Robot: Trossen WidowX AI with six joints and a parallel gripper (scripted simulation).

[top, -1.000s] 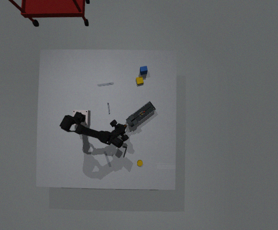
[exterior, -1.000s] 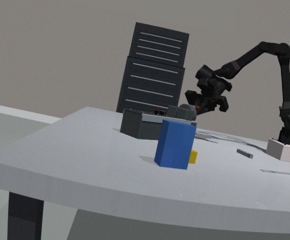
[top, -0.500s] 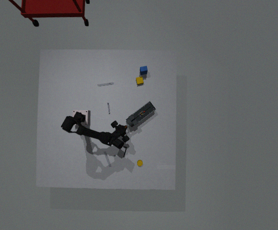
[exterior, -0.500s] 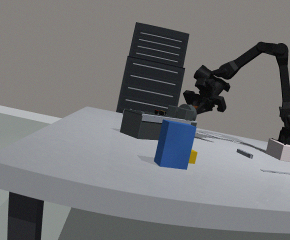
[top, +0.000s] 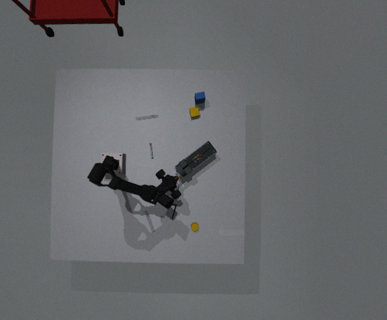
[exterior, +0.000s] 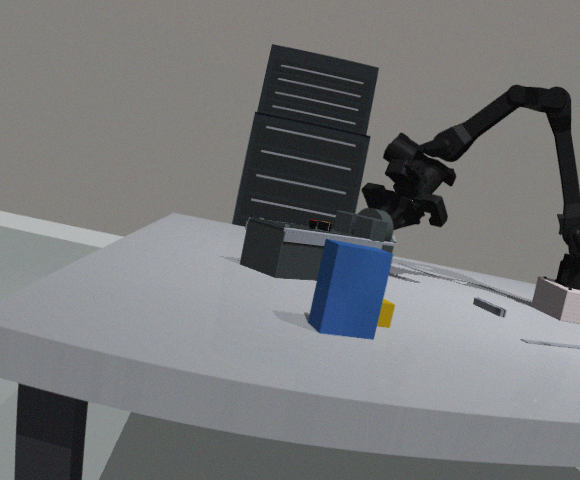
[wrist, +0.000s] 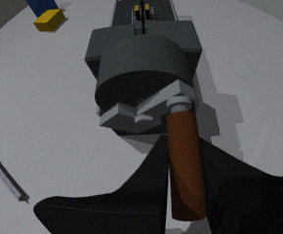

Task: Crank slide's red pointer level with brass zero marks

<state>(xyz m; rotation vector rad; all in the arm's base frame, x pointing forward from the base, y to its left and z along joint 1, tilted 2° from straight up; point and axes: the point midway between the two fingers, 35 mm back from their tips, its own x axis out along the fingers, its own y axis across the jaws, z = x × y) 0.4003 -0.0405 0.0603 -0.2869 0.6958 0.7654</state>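
The dark grey machine (top: 205,159) (exterior: 262,253) (wrist: 141,58) stands on the table with its crank end toward the arm. My gripper (top: 178,182) (exterior: 401,224) (wrist: 176,139) is shut on the orange-brown crank handle (wrist: 190,171), which lies between the fingers. The light grey crank arm (wrist: 166,101) runs across the round hub to the handle. The red pointer (top: 201,155) (exterior: 313,223) shows small, beside the brass marks (top: 196,158) (exterior: 324,225) (wrist: 142,10) and farther from the crank than they are. The pointer cannot be made out in the wrist view.
A blue block (top: 199,98) (exterior: 352,289) and a yellow block (top: 194,112) (exterior: 386,314) (wrist: 50,20) stand beyond the machine. A yellow disc (top: 194,227) lies on the near side. Thin grey bars (top: 147,117) (wrist: 9,180) lie on the table. A dark cabinet (exterior: 300,160) stands behind.
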